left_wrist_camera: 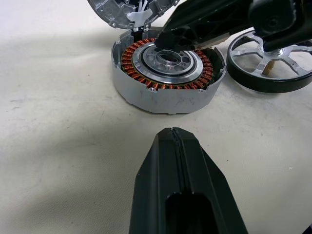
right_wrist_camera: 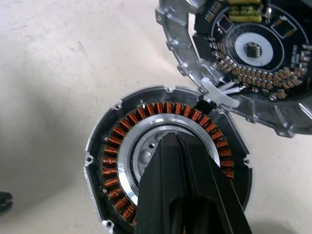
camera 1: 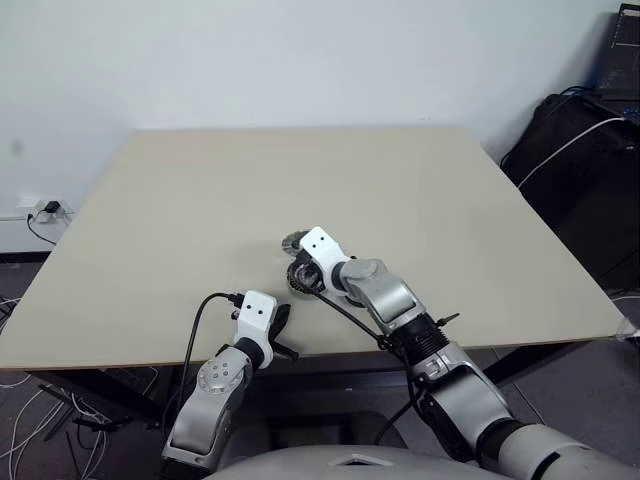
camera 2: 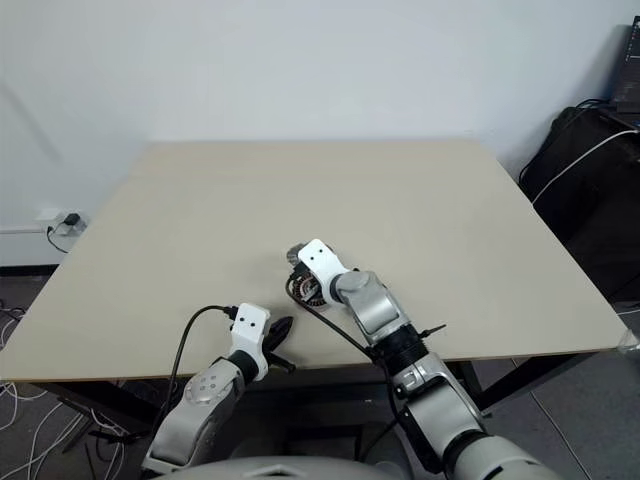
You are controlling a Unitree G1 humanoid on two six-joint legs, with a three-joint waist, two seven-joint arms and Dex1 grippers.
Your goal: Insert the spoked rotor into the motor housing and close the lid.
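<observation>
Spoked rotor (left_wrist_camera: 271,66) beside motor housing (left_wrist_camera: 168,73), lid (right_wrist_camera: 253,58) behind, on table (camera 1: 200,200)

A beige table (camera 1: 200,190) stands against a plain white wall (camera 1: 300,60). A socket strip with cables (camera 1: 38,212) lies far left; black bags (camera 1: 585,170) sit right.

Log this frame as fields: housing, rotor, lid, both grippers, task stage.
motor housing: on the table, open, copper windings exposed, no rotor inside
spoked rotor: flat on the table beside the housing
lid: open, lying next to the housing, circuit-board face up
right gripper: jaws shut, tips over the housing's silver centre
left gripper: jaws shut, near the table edge, short of the housing
stage: rotor not yet inserted, lid not closed
</observation>
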